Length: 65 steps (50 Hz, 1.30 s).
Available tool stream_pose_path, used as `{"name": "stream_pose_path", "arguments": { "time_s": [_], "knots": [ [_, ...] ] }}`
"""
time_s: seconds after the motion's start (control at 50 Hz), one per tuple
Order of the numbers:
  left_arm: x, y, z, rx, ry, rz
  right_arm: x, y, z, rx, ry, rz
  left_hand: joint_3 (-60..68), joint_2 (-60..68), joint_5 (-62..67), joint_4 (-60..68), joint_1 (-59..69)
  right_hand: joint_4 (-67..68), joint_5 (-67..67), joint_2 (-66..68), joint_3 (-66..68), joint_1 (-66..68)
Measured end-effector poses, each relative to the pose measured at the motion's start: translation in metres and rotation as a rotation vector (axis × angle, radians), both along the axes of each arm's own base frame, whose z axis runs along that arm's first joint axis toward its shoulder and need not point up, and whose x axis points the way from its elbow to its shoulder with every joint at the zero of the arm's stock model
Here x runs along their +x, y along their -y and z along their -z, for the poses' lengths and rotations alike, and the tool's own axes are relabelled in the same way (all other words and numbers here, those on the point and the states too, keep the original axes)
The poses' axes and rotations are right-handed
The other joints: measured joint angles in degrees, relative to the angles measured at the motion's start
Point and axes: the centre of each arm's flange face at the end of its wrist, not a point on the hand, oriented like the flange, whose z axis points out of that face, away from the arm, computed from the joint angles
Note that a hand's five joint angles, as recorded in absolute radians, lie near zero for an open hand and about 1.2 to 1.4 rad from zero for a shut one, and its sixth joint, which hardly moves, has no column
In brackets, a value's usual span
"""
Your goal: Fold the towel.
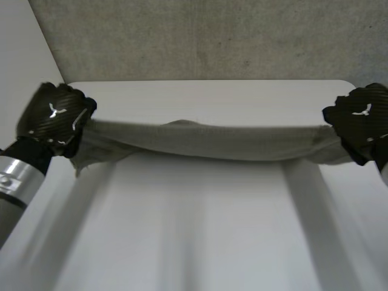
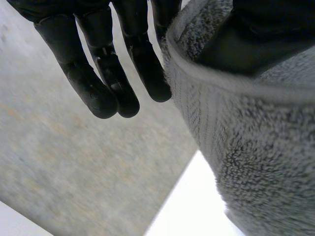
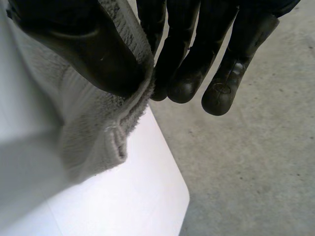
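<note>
Towel [image 1: 206,140], grey terry, is stretched as a long band over the far half of the white table [image 1: 200,230], sagging slightly mid-span. Left hand [image 1: 54,118] pinches the left end, thumb pressed on the cloth, fingers [image 2: 101,96] nearly straight beside it. Right hand [image 1: 362,121] pinches the right end likewise, thumb over the hem. The band looks doubled lengthwise, possibly one fold in, but the layers are hard to separate from above. Judged mid-fold: towel lifted, not laid down. Left to do: lay it flat, fold at least once more, release.
</note>
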Motion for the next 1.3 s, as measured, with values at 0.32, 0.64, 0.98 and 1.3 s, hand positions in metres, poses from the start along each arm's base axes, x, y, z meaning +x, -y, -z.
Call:
{"name": "stream_pose_path", "arguments": {
  "time_s": [0.32,0.64,0.98,1.3],
  "knots": [
    [0.002,0.015,0.003,0.061,-0.048,0.012,-0.016,0.037,-0.018,-0.008,0.018,0.054,-1.39,-0.17,0.00,-0.49,-0.02,0.00,0.02,0.55,0.00,0.00],
    [-0.004,0.021,0.054,0.339,-0.021,0.006,-0.007,0.054,0.032,0.163,-0.015,0.065,-33.36,-31.08,-29.60,-31.58,-26.77,0.00,1.07,0.55,0.00,0.00],
    [0.001,0.015,0.066,0.428,-0.016,-0.015,-0.009,0.046,0.048,0.214,-0.017,0.066,-54.82,-52.00,-51.56,-52.84,-47.76,0.00,1.08,0.55,0.00,0.00],
    [-0.011,0.053,0.107,0.548,0.067,-0.034,-0.008,0.039,0.069,0.219,-0.023,0.055,-57.63,-55.95,-53.64,-56.38,-50.88,0.00,1.09,0.55,0.00,0.00]
  ]
}}
